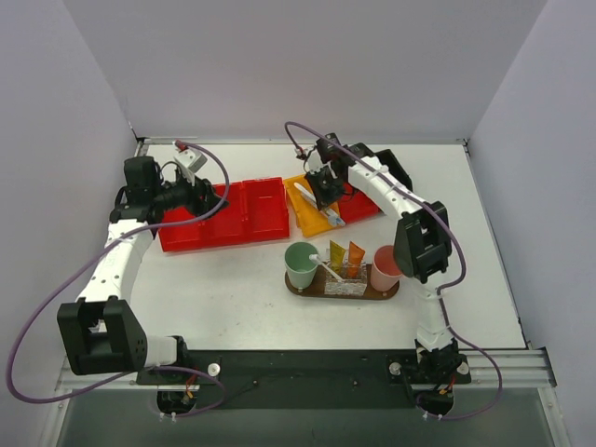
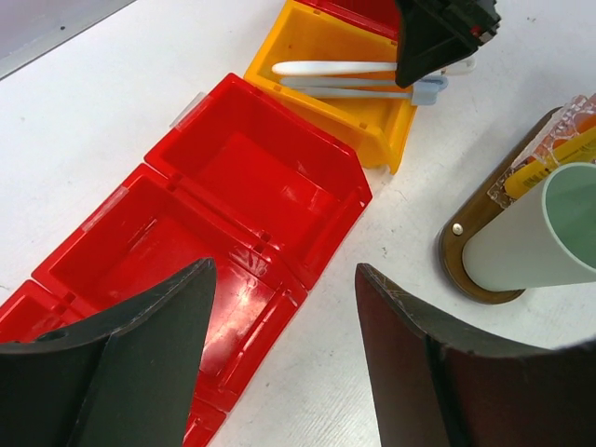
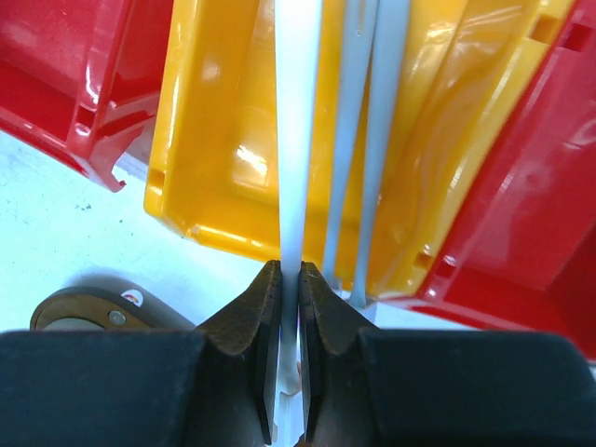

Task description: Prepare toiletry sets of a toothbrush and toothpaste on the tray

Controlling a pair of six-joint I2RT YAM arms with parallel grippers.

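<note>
My right gripper (image 1: 326, 194) (image 3: 290, 270) is shut on a white toothbrush (image 3: 298, 140) over the yellow bin (image 1: 326, 212). Two more pale toothbrushes (image 3: 365, 140) lie in that bin beside it. The dark wooden tray (image 1: 341, 289) holds a green cup (image 1: 301, 264), a pink cup (image 1: 386, 268), orange and yellow toothpaste tubes (image 1: 346, 256) and one toothbrush (image 1: 328, 270) leaning at the green cup. My left gripper (image 1: 207, 194) (image 2: 284, 279) is open and empty above the red bins (image 2: 233, 205); the tray's end (image 2: 456, 251) shows at its right.
Red bins (image 1: 223, 216) lie left of the yellow bin, and another red bin (image 1: 368, 196) sits to the right of it. A clear holder (image 1: 343, 283) stands on the tray between the cups. White walls enclose the table.
</note>
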